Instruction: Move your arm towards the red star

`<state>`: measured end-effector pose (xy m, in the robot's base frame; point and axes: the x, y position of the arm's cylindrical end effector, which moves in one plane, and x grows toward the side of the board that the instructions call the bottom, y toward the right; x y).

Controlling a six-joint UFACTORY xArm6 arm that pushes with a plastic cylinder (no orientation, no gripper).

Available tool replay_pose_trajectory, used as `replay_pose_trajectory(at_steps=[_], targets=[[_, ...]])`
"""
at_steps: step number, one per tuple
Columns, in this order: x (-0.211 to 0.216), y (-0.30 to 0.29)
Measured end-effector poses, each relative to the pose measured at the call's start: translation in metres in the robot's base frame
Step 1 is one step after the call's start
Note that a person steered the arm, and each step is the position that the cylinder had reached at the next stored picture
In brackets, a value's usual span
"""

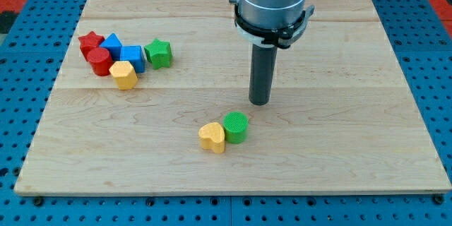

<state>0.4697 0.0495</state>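
Note:
The red star [90, 40] lies at the view's left, at the far-left end of a cluster of blocks. My tip [260, 102] is near the middle of the board, far to the right of the star. The tip stands just above and right of the green cylinder [236, 127], not touching it.
Next to the star are a red cylinder [99, 62], a blue triangular block [111, 43], a blue cube [132, 57], a yellow block [125, 75] and a green star [159, 53]. A yellow heart [212, 137] touches the green cylinder. The wooden board [353, 148] lies on a blue pegboard.

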Motion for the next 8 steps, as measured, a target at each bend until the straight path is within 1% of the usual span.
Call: replay_pose_trajectory(at_steps=[1, 2, 3, 4, 5, 6, 7, 8], targets=[[-0.01, 0.0], [-0.029, 0.0], [-0.012, -0.002], [0.007, -0.063], [0.037, -0.074], [0.011, -0.156], [0.011, -0.203], [-0.004, -0.239]])
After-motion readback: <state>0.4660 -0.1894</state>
